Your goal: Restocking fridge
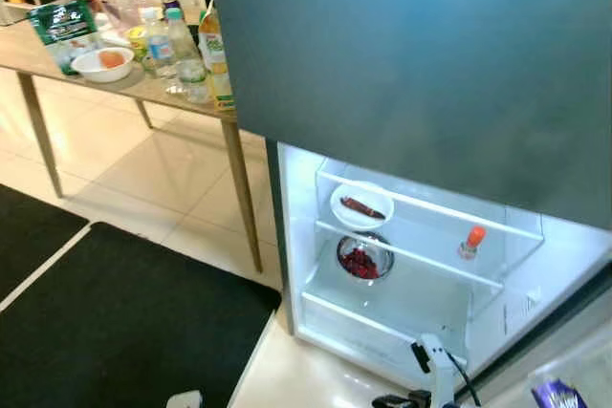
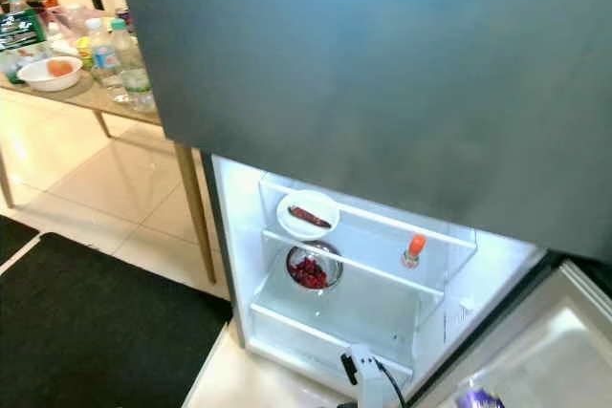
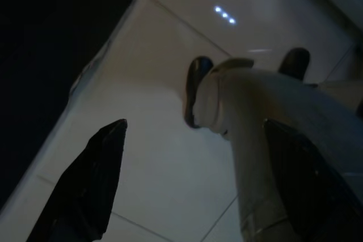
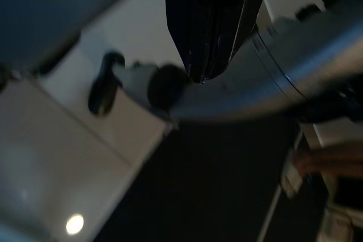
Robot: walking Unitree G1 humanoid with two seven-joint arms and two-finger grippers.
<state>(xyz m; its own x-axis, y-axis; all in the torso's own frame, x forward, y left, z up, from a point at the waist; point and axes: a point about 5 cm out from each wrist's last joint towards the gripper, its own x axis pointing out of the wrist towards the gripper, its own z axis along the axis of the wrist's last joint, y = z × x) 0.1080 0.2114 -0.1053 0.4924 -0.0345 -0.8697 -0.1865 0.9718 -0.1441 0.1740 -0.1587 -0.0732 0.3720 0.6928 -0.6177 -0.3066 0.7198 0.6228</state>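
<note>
Hanging low, the left hand is spread over pale floor tiles; the right hand is pressed together. Head views add the lit fridge beside the desk.

Both head cameras look down and forward into the open fridge, sharing its lit shelves and the tabletop at far left. Each wrist camera sits low, facing the pale floor close up.
</note>
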